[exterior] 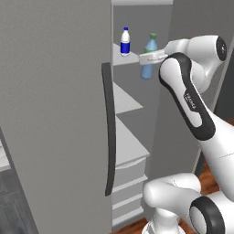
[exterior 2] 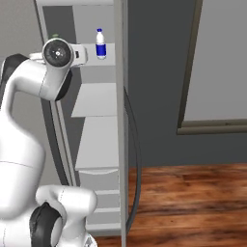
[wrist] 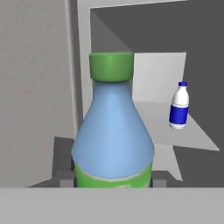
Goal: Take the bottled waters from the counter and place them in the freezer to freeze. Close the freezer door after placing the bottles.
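Left base view: the gripper (exterior: 147, 58) is clamped on the green-capped bottle (exterior: 149, 59), upright at the freezer's (exterior: 130, 137) top shelf (exterior: 119, 59), just right of the blue-labelled bottle (exterior: 125, 42) standing there. The freezer door (exterior: 55, 119) stands open. Right base view: the arm hides all but the green cap (exterior 2: 54, 36). Hand view: close up, the held bottle's (wrist: 113, 135) green label, with the other bottle (wrist: 179, 106) farther back on the right.
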Robot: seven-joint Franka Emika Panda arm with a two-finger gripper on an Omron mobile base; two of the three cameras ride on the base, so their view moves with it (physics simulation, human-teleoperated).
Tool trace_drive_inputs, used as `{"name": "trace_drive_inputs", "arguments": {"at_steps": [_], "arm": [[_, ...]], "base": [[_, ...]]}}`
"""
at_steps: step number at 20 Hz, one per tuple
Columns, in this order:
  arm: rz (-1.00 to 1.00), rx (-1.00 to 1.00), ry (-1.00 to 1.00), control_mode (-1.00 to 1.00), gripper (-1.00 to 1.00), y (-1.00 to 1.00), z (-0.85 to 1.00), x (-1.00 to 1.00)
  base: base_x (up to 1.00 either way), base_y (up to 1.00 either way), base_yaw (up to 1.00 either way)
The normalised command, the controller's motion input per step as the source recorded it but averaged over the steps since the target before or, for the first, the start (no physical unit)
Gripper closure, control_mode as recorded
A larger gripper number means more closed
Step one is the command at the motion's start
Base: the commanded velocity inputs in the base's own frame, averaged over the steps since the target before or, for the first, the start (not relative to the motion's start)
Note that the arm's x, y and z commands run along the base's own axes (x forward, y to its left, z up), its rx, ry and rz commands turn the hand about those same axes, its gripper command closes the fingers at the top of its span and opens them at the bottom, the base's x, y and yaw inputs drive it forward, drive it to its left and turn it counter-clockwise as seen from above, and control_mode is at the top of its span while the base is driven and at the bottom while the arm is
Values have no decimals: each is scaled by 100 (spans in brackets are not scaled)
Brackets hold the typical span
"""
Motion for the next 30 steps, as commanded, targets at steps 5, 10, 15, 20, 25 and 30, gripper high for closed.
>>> {"name": "trace_drive_inputs", "arguments": {"at_steps": [5,10,15,20,25,30], "arm": [[0,-2,-5,-100,100,3,29,22],[0,-4,-3,-100,100,0,19,33],[0,0,0,-100,100,0,0,64],[0,0,0,-100,100,2,0,58],[0,0,0,-100,100,12,0,40],[0,0,0,-100,100,11,-1,29]], "base": [[0,0,0],[0,0,0],[0,0,0],[0,0,0],[0,0,0],[0,0,0]]}}
